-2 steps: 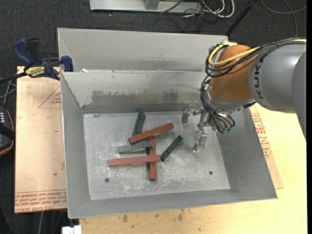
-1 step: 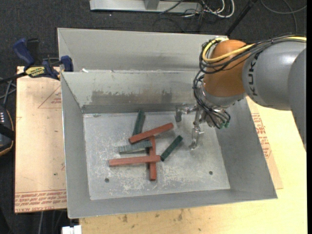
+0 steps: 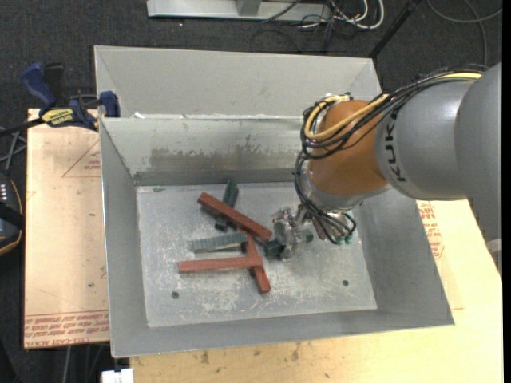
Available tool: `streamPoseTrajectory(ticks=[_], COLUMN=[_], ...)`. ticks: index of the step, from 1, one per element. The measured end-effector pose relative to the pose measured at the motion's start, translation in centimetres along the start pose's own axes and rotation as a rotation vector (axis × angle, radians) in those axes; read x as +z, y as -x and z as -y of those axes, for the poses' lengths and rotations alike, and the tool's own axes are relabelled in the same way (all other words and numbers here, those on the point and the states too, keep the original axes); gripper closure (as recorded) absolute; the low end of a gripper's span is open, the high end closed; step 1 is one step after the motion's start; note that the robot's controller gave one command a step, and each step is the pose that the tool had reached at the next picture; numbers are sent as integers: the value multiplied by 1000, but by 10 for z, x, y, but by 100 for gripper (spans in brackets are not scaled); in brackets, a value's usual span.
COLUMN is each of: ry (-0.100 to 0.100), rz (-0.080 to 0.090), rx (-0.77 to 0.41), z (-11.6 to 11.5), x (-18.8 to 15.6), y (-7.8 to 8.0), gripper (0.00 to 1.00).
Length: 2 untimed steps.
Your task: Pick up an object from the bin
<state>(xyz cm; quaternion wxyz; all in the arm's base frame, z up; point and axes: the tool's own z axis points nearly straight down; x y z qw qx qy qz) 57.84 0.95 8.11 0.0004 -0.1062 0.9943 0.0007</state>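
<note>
Fingers (image 3: 286,238) down beside heap of bars (image 3: 231,266)
Dark-green block (image 3: 275,250) just beside them; grip cannot be told; bin floor (image 3: 335,282) bare rightward.

Dark carpeted floor (image 3: 48,22), tangled cables (image 3: 361,5), grey stand base (image 3: 231,6).

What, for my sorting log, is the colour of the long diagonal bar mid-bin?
Reddish brown; the diagonal bar shows best in the camera view.

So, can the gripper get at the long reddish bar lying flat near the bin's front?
Probably yes: the reddish bar lies open from above, just left of the gripper; only its right end meets another red piece.
</note>
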Motion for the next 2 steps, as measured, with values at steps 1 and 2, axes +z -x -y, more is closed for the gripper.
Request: streamPoseTrajectory(ticks=[1,2], ry=[0,-1], rz=[0,4], rx=[0,-6], z=[0,27], x=[0,-139], y=[0,54], gripper=[100,100])
